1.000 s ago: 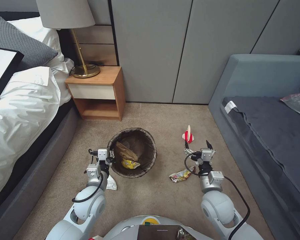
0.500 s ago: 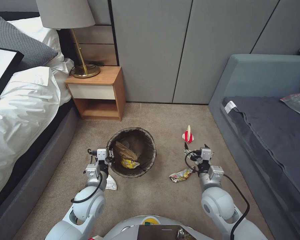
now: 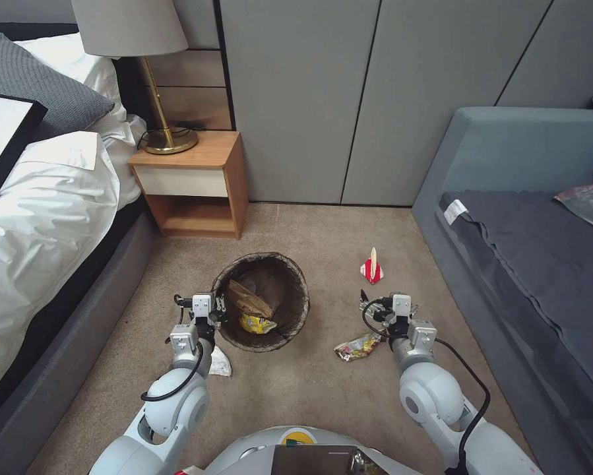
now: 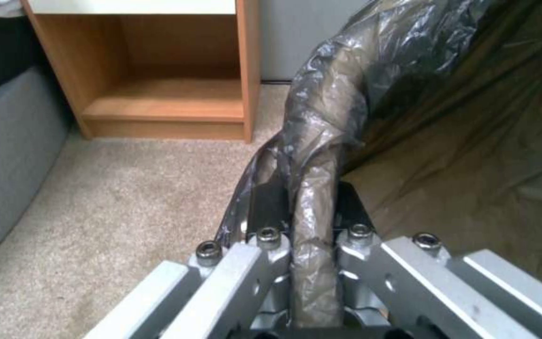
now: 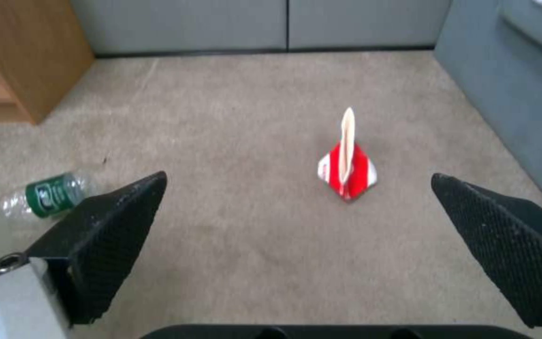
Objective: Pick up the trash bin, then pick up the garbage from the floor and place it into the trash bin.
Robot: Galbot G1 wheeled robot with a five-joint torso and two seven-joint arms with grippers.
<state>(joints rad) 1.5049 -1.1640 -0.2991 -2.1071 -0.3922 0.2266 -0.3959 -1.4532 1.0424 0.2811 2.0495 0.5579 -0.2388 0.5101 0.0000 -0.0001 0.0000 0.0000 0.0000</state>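
The trash bin (image 3: 262, 301) stands on the floor (image 3: 296, 389) at the centre of the head view, dark bag folded over its rim. The left tool (image 3: 212, 310) is at the bin's 9 o'clock edge, clenched on the bag-covered rim; the left wrist view shows the wrapped rim (image 4: 315, 197) pinched between its two fingers. Inside the bin lie a brown paper bag (image 3: 249, 300) and a yellow wrapper (image 3: 256, 323).

The right tool (image 5: 302, 221) hangs low over the carpet at about 3 o'clock from the bin, released, its two black fingers spread wide. A red-and-white carton (image 3: 372, 267) stands upright on the floor ahead of it, at the tool's 12 o'clock, framed between the fingers but well short of them.

The step in hand looks like reaching for that carton. To do it well, I would keep the fingers spread, carry the tool forward until the carton's red body sits squarely between the pads, come down close to the carpet, then close on the body and not the thin pale flap, which would likely bend or slip. The left grip should hold the bin steady meanwhile.

Counting loose litter on the floor: one carton, one crumpled shiny wrapper (image 3: 359, 346) just beside the right arm, one white tissue (image 3: 219, 363) under the left arm, and one clear bottle with a green label (image 5: 45, 195) in the right wrist view. Four pieces out, two in the bin; one bin, two tools.
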